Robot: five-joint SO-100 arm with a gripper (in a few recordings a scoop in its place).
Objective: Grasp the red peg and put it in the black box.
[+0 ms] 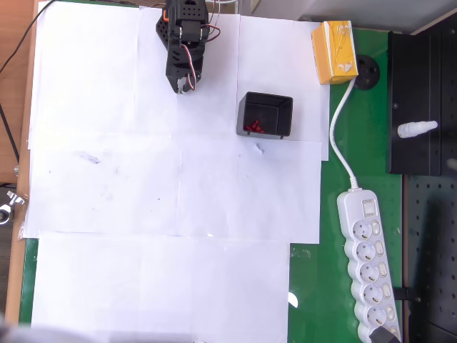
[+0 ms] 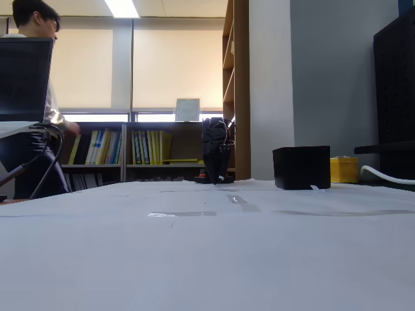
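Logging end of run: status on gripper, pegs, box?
Gripper folded back near the base, jaw state unreadable. Red pegs lie inside the black box. No loose peg visible on the white paper; path clear.

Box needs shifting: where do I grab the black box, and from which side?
Grip the black box by one thin upright wall, coming straight down from above: its top is open, so one finger can go inside and one outside. The wall nearer the gripper looks the easiest reach.

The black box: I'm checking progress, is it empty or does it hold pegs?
Not empty. In the overhead view the black box stands upright with several small red pegs lying on its floor.
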